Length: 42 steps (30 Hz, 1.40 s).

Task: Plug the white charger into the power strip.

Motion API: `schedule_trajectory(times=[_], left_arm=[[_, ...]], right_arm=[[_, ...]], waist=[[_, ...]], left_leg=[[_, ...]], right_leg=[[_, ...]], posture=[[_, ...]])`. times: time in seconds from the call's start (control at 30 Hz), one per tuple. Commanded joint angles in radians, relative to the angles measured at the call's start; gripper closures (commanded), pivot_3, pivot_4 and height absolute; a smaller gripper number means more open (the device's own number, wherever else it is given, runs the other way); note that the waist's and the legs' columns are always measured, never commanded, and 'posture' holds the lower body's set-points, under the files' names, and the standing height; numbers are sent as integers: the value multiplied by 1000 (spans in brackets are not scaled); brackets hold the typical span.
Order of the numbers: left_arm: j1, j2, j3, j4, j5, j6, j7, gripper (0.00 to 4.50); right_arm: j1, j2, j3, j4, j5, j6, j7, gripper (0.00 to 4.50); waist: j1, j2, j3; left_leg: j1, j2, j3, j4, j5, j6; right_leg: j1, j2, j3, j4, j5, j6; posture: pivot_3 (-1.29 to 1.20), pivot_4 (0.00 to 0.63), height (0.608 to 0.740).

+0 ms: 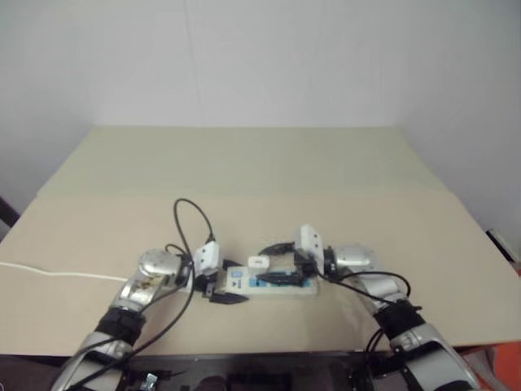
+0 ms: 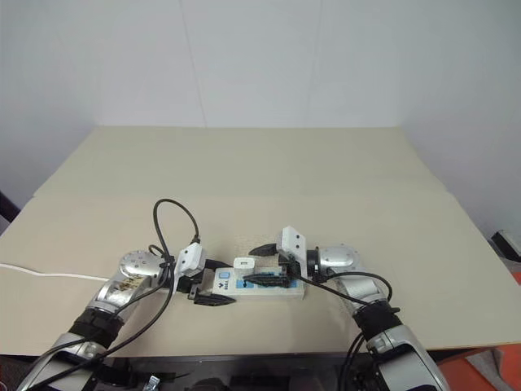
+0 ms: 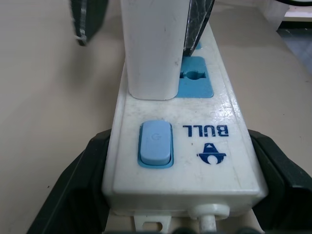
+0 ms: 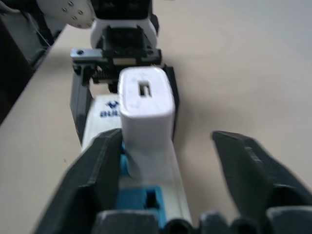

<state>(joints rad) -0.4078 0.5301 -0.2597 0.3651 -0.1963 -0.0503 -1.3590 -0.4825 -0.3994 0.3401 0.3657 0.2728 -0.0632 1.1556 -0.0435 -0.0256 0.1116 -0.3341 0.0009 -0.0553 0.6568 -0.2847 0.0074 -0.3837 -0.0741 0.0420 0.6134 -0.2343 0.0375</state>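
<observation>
The power strip (image 1: 281, 286) lies flat near the table's front edge, its blue switch (image 3: 155, 144) at the end toward my left arm. My left gripper (image 1: 223, 283) is shut on that end, a black finger (image 3: 78, 195) pressed against each long side. The white charger (image 1: 258, 263) stands upright in the socket beside the switch, also seen as a white block (image 4: 146, 112) in the right wrist view. My right gripper (image 1: 264, 264) is open, straddling the charger. One finger (image 4: 102, 161) sits close to the charger's side and the other (image 4: 248, 165) stands well off it.
The strip's thin white cord (image 1: 49, 271) runs off to the left across the beige table (image 1: 244, 171). A loop of black cable (image 1: 189, 213) rises behind my left wrist. The table's front edge lies just below both arms.
</observation>
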Motion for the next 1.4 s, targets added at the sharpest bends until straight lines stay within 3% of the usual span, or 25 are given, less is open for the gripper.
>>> schedule_trajectory(times=[0.03, 0.17, 0.2, 0.27, 0.57, 0.77, 1.13, 1.4], left_arm=[[13, 33, 6, -8, 12, 5, -18, 1180], [9, 33, 10, -25, 4, 33, -12, 1180], [6, 40, 11, -40, -5, 54, -23, 466], [5, 50, 24, -84, -37, 95, -40, 40], [37, 147, 108, -285, -158, 242, -80, 13], [66, 247, 208, -397, -254, 325, -92, 13], [203, 430, 434, -491, -357, 397, -100, 13], [261, 454, 487, -533, -381, 423, -69, 13]], right_arm=[[65, -34, 39, 118, -94, 68, 8, 22], [69, -47, 25, 88, -91, 68, 9, 22], [68, -54, 15, 73, -82, 72, 11, 0], [66, -72, -10, 37, -63, 83, 16, 0], [83, -195, -160, -173, 41, 177, 61, 0], [123, -343, -291, -318, 131, 247, 113, 0], [259, -579, -566, -475, 267, 390, 151, 0], [323, -640, -633, -557, 277, 459, 116, 0]], waist=[[0, 0, 0], [1, 0, 0], [1, 0, 0], [2, 0, 1], [37, 7, 22], [30, 11, 31], [30, 12, 42], [30, 12, 43]], left_leg=[[0, 0, 0, 0, 0, 0], [0, 0, 0, -1, 0, 0], [0, 0, 0, -1, 0, 0], [-1, 0, 0, -1, 0, 0], [-7, -2, 0, -1, 0, 0], [-22, -2, 0, 0, 0, 0], [-20, -2, 2, -7, 0, 0], [-19, -2, 3, -7, 0, 0]], right_leg=[[0, 0, 0, 0, 0, 0], [0, 0, 0, 0, 0, 0], [0, 0, 0, 0, 0, 0], [-1, 0, 0, 0, 0, 0], [-5, -3, -1, -3, -1, 0], [-21, -3, -1, -1, 0, 0], [-20, -3, -1, -4, -1, 0], [-19, -3, 0, -3, -1, 0]], posture=[[0, 150, 740], [0, 150, 740], [0, 150, 740], [0, 150, 740], [0, 150, 740], [0, 150, 740], [0, 150, 740], [0, 150, 740]])
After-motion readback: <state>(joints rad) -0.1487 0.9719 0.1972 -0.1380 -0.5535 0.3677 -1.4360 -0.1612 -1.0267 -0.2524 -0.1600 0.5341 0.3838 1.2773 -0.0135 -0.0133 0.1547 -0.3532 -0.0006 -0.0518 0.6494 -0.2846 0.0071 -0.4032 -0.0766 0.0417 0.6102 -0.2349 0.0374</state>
